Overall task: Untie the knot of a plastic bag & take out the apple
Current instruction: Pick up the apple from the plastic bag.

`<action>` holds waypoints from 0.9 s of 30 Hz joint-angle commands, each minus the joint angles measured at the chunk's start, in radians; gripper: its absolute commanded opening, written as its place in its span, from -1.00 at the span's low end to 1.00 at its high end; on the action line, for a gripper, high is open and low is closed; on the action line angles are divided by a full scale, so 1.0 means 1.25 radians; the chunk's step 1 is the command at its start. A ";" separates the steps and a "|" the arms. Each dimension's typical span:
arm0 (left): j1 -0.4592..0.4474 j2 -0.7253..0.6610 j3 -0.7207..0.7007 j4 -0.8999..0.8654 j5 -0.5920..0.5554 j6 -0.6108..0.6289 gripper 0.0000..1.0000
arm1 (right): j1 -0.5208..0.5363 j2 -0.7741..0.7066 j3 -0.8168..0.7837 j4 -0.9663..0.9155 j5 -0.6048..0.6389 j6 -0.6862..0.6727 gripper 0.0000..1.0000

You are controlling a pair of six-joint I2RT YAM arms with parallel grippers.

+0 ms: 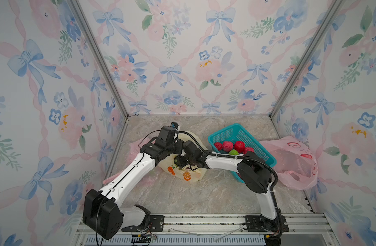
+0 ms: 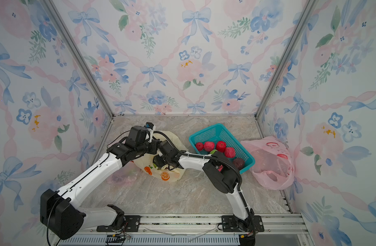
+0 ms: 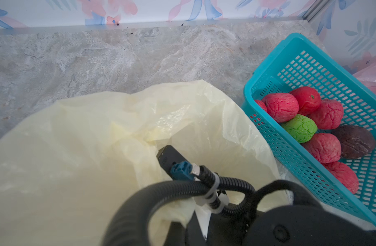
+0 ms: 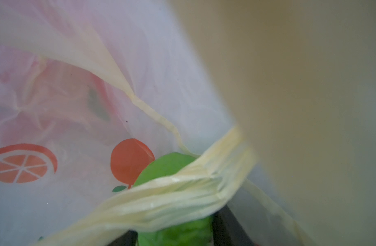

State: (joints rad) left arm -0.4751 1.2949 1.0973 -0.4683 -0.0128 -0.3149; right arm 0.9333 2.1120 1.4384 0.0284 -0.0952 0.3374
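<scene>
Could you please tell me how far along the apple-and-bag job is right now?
Done, apparently: the yellow bag is open at the mouth, with no tight knot showing, and the right gripper is inside it. In hand: a green apple sits between its fingers, though a firm grip cannot be confirmed. Remaining: lifting the apple out, probably to the teal basket.

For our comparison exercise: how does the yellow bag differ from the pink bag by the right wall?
The yellow bag carries orange-fruit prints; the pink bag carries red prints. The yellow bag lies left of the basket; the pink bag lies right of it. Both are thin, crumpled plastic.
</scene>
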 commanded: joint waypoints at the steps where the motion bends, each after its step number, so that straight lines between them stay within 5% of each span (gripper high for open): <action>1: 0.007 -0.005 -0.024 0.003 0.027 0.014 -1.00 | 0.019 -0.028 -0.050 0.005 0.015 -0.017 -0.24; 8: 0.021 -0.002 -0.036 0.018 0.034 0.011 -1.00 | -0.006 -0.173 -0.181 0.066 0.045 -0.022 -0.42; 27: 0.024 0.045 -0.075 0.077 0.045 0.009 -1.00 | -0.037 -0.420 -0.354 0.156 0.047 -0.012 -0.40</action>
State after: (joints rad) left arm -0.4519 1.3476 1.0069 -0.3992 0.0349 -0.3149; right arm 0.9047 1.6459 1.0271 0.1642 -0.0227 0.3222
